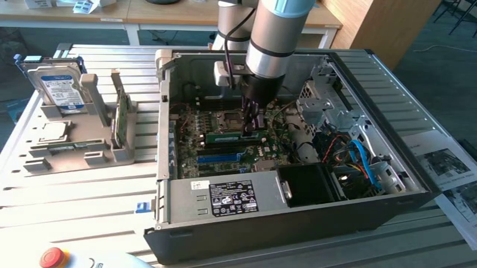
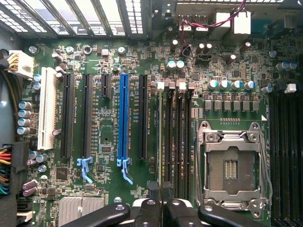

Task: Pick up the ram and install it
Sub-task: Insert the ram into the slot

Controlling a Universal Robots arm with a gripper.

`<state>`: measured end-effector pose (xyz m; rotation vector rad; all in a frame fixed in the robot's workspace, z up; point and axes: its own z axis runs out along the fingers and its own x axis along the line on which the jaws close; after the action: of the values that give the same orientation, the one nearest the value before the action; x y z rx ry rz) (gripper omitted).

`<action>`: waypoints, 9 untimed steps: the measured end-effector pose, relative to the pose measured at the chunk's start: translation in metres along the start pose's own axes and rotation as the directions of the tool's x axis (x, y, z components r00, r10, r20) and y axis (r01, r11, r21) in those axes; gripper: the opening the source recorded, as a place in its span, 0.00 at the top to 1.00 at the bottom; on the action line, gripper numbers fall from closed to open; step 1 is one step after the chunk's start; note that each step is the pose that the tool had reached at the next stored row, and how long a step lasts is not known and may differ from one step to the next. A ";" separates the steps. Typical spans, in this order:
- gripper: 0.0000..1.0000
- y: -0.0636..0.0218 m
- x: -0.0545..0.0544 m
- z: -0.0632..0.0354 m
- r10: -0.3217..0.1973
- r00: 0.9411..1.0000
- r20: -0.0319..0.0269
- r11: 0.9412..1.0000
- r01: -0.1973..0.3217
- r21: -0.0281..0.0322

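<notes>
The ram [image 1: 229,135] is a thin green stick lying along the memory slots on the motherboard [image 1: 201,125] inside the open computer case. My gripper [image 1: 251,129] reaches straight down into the case. Its narrow fingers stand close together on the stick's end at the exterior view's right. In the wrist view the two dark fingertips [image 2: 154,188] of the gripper [image 2: 161,190] nearly touch, right over the row of black memory slots [image 2: 177,137]. There I cannot make out the stick itself between them.
The empty CPU socket [image 2: 230,165] lies beside the memory slots, and a blue expansion slot [image 2: 123,118] on their other side. The case walls [image 1: 162,111] and power supply [image 1: 223,196] hem in the arm. A grey rack [image 1: 89,151] outside holds a hard drive [image 1: 58,84] and a green card [image 1: 122,114].
</notes>
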<state>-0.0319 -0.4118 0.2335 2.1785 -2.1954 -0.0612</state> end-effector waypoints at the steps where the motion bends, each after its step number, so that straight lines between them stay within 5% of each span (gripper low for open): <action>1: 0.88 0.0000 0.000 0.0003 0.000 1.000 0.000 1.000 0.000 0.000; 9: 0.88 0.0001 0.000 0.0011 0.003 1.000 0.000 1.000 -0.003 0.000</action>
<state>-0.0321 -0.4118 0.2324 2.1756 -2.1984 -0.0609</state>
